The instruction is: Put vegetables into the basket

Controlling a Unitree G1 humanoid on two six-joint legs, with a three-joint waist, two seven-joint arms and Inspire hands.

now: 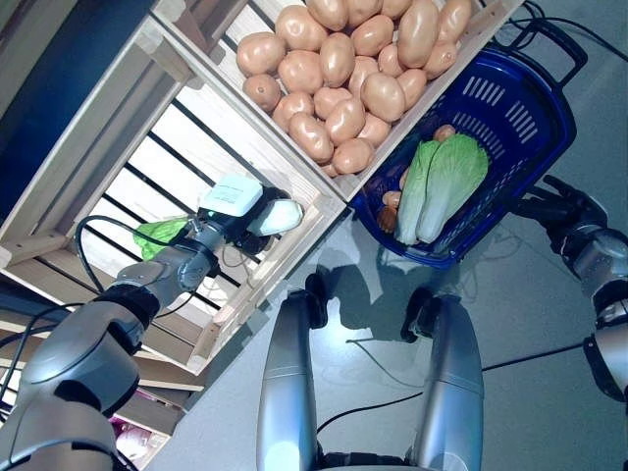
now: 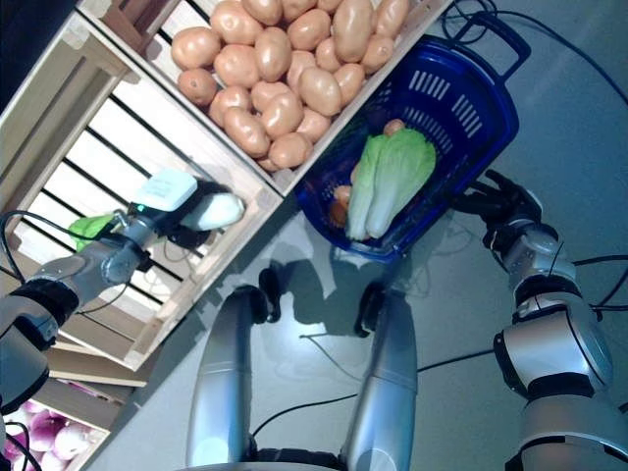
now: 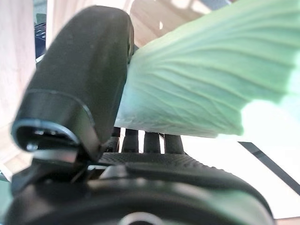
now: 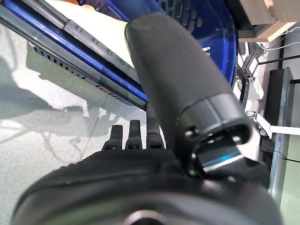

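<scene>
While the left hand reaches into the slatted pale wooden crate, its thumb and fingers close around the pale stem end of a green leafy cabbage, pinching it just above the crate's slats. The cabbage's green leafy end lies deeper in the same crate, beside the forearm. The neighbouring wooden crate is heaped with brown potatoes. Just beside that crate's corner stands the dark blue plastic shopping basket on the grey floor, already holding two long green-and-white cabbages with a few small orange-brown vegetables tucked at their ends. The right hand is at the basket's rim; in its wrist view the thumb lies over a dark blue bar of the basket and the fingers curl beneath it, but the hand is open and does not grip the basket.
</scene>
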